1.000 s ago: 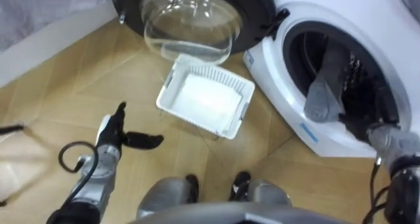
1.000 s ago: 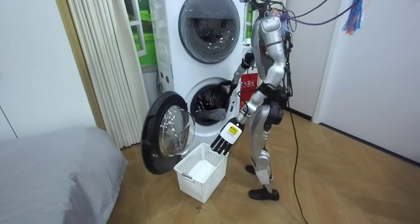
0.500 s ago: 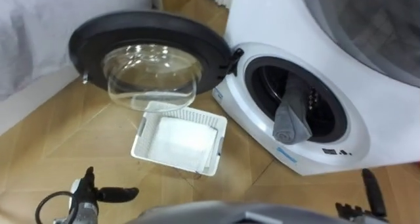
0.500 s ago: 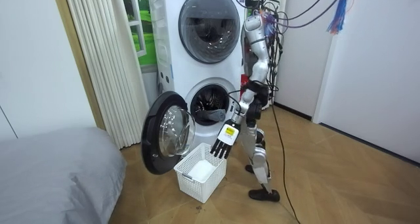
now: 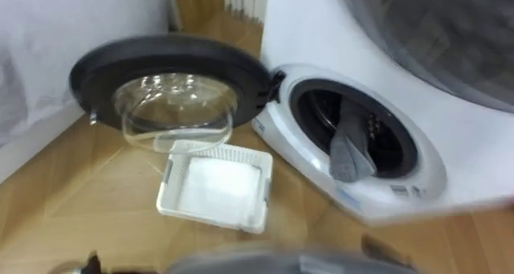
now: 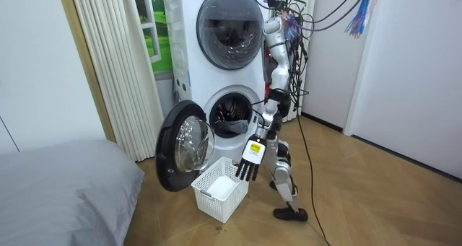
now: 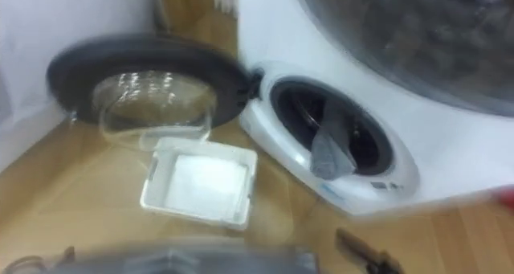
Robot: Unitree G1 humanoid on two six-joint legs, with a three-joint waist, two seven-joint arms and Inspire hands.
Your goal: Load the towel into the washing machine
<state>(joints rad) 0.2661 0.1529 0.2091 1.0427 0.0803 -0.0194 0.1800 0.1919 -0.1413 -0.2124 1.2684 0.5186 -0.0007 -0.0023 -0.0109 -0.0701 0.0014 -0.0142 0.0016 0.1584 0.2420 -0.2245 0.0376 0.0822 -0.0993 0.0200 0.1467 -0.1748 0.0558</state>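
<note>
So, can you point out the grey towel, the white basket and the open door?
grey towel point(image 5: 351, 149), left eye view, on its hanging fold.
white basket point(image 5: 210, 218), left eye view, on its near wall.
open door point(image 5: 165, 59), left eye view, on its dark ring.

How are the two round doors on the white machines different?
The upper door is shut; the lower door is swung wide open. The upper door sits high up; the lower door hangs near the floor, next to the white basket. Both are round, with a dark ring around a see-through window.
</note>
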